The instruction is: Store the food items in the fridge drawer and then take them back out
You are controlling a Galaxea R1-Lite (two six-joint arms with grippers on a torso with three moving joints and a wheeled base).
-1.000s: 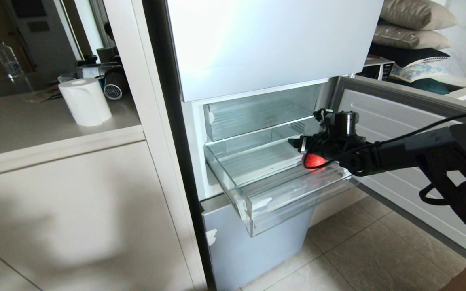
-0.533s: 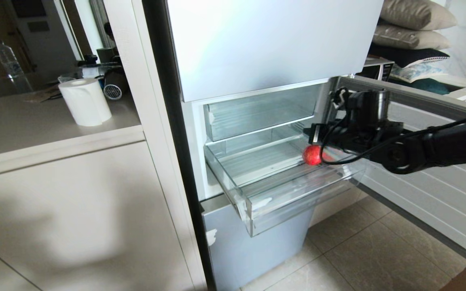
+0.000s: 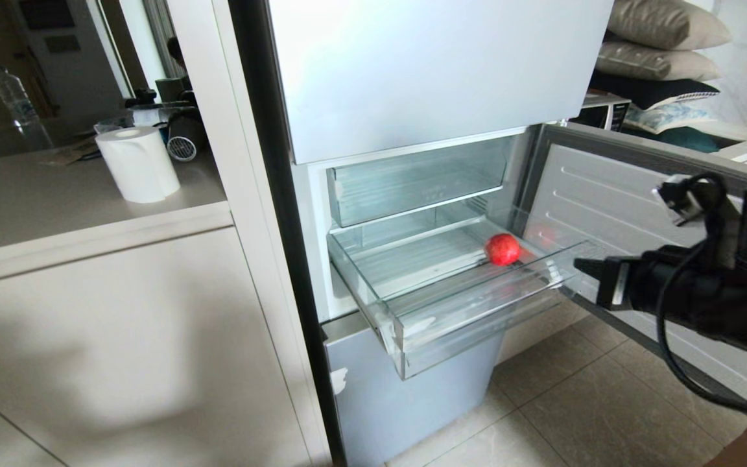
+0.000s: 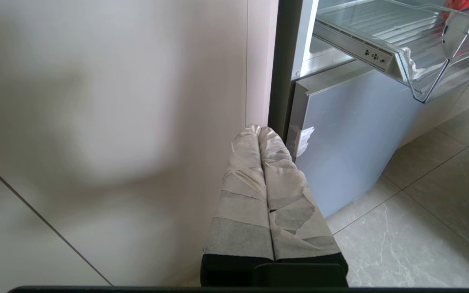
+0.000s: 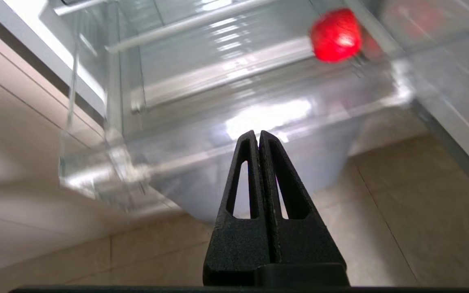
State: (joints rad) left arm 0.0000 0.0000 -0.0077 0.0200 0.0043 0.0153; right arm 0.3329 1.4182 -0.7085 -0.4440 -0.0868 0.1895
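Sitting alone in the pulled-out clear plastic fridge drawer (image 3: 451,305), near its right side, is the glossy round red fruit (image 3: 502,249), with the black right gripper (image 3: 584,267) pinched closed, empty, just outside it.

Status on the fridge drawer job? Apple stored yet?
Stored: the apple sits in the open drawer, near its right side. In hand: nothing; the right gripper is shut, empty, just off the drawer's right end; the left gripper is parked low by the cabinet. Left: nothing more to do with the apple.
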